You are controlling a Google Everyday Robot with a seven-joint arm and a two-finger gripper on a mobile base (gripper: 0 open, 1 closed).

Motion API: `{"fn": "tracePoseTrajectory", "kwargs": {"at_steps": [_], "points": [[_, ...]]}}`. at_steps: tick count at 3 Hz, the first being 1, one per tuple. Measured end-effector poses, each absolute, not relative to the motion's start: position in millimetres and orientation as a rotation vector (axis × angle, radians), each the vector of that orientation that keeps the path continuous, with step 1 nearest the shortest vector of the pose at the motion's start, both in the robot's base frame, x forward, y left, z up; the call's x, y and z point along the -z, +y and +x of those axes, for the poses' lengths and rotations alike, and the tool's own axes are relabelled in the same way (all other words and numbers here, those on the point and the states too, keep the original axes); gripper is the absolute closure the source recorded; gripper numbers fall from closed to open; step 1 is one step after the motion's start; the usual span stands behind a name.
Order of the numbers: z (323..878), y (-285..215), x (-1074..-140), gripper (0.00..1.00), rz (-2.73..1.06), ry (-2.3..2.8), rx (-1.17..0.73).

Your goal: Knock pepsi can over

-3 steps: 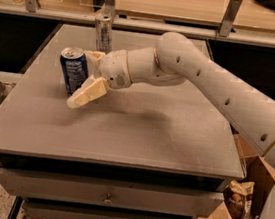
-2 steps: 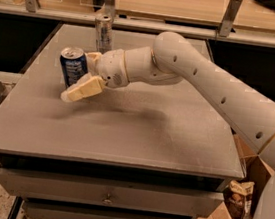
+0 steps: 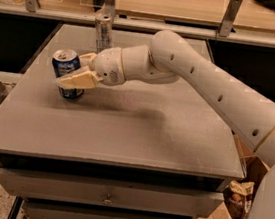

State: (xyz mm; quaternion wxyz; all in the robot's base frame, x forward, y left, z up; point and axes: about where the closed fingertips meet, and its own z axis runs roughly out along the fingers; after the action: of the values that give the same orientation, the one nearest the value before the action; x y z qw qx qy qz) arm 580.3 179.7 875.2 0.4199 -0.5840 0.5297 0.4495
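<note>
The pepsi can (image 3: 67, 67), short and dark blue with a silver top, stands near the left edge of the grey table (image 3: 140, 127) and leans slightly to the left. My gripper (image 3: 73, 71) reaches in from the right at the end of the white arm. Its fingers are apart. The near finger (image 3: 78, 79) lies across the front of the can's middle, and the far finger (image 3: 88, 57) is behind the can's right side. The lower part of the can is partly hidden by the near finger.
A taller slim silver can (image 3: 103, 31) stands at the back of the table, behind the gripper. A railing with posts runs along the far side. Drawers sit under the tabletop. A cardboard box with snack bags is on the floor at the right.
My gripper has moved left onto the can. The near finger now crosses the can's front. The can has shifted a little left and leans.
</note>
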Motion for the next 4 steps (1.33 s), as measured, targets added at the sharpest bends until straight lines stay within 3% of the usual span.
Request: {"fn": "tracePoseTrajectory", "kwargs": {"at_steps": [1,2,4], "points": [[576.5,169.9,-880.8,0.88,-1.423,1.351,-1.175],[580.3,142.9,-885.8,1.0,-1.43,1.445,-1.058],[593.1,72.4,-915.1,1.0,-1.604,1.639,-0.475]]}}
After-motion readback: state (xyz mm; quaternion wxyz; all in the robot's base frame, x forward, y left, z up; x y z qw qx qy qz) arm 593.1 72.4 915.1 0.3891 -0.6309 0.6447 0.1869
